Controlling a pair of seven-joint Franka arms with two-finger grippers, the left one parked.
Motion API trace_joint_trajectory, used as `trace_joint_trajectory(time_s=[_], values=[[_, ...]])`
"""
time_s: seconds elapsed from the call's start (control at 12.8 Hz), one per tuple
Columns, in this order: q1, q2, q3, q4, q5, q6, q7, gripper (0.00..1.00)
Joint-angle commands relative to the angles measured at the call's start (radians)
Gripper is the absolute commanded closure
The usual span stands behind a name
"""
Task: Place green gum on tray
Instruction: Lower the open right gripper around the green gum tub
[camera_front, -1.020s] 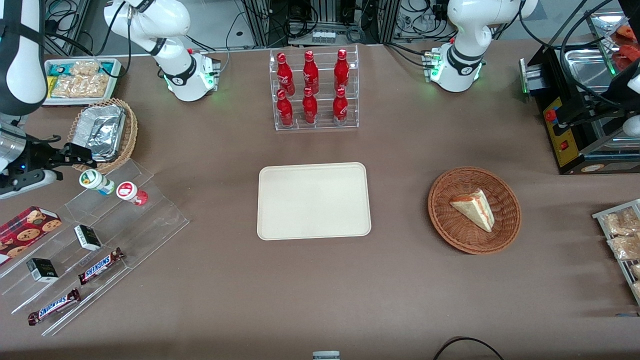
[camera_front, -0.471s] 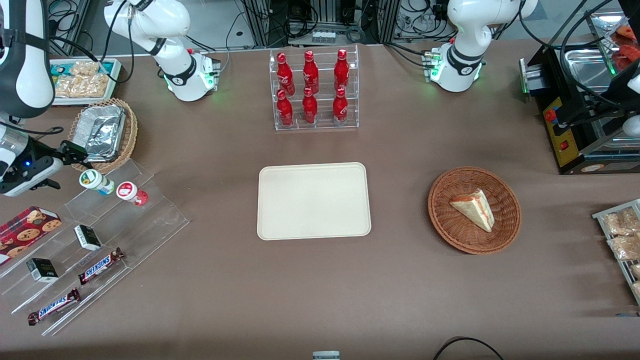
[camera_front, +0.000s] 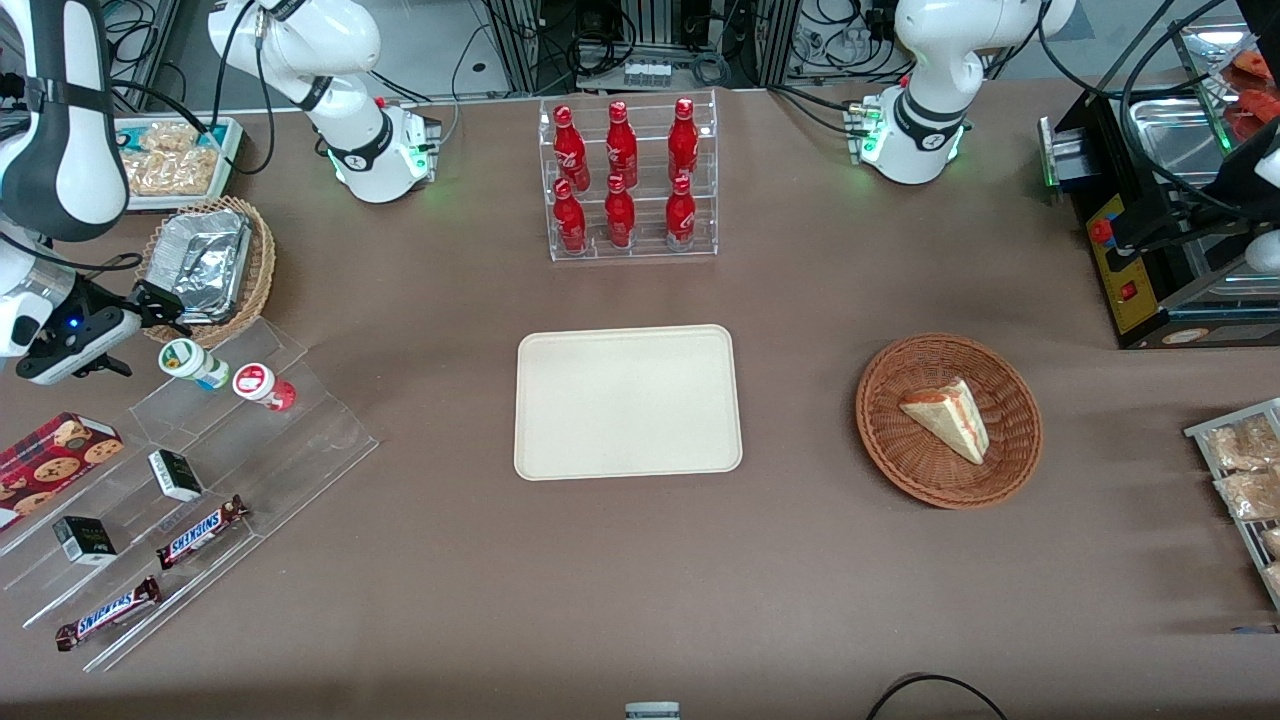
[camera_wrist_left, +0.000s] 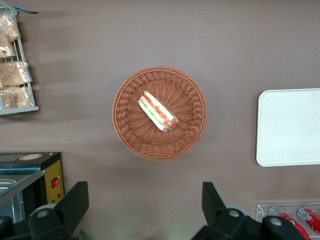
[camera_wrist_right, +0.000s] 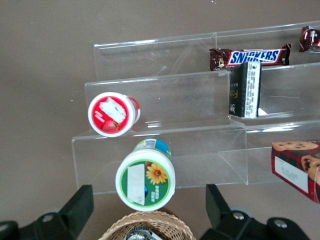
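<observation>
1. The small white green-lidded gum bottle sits on a clear acrylic stepped stand, left of frame.
2. The gripper hovers over it, jaws spread wide.
3. Descend centred, probably avoiding the red-lidded bottle alongside; cream rectangular tray waits mid-worktop.

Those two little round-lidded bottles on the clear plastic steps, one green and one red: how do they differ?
The small white bottle with the green-and-white lid shows a sunflower on its lid; the small red-lidded bottle shows a strawberry. The green one has a bluish-green label, the red one a red body. The green one sits on the top step, the red one a step lower, nearer the front camera. Both stand upright. The gripper hovers open above the green one.
</observation>
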Motion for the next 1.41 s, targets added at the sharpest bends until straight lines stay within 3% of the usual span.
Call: trace_joint_trajectory(time_s=[0.0,1.33], values=[[0.002,-0.036,-0.004,-0.058,0.022,0.075,-0.022,0.00],[0.028,0.013,-0.002,-0.095,0.024,0.167,-0.008,0.00]])
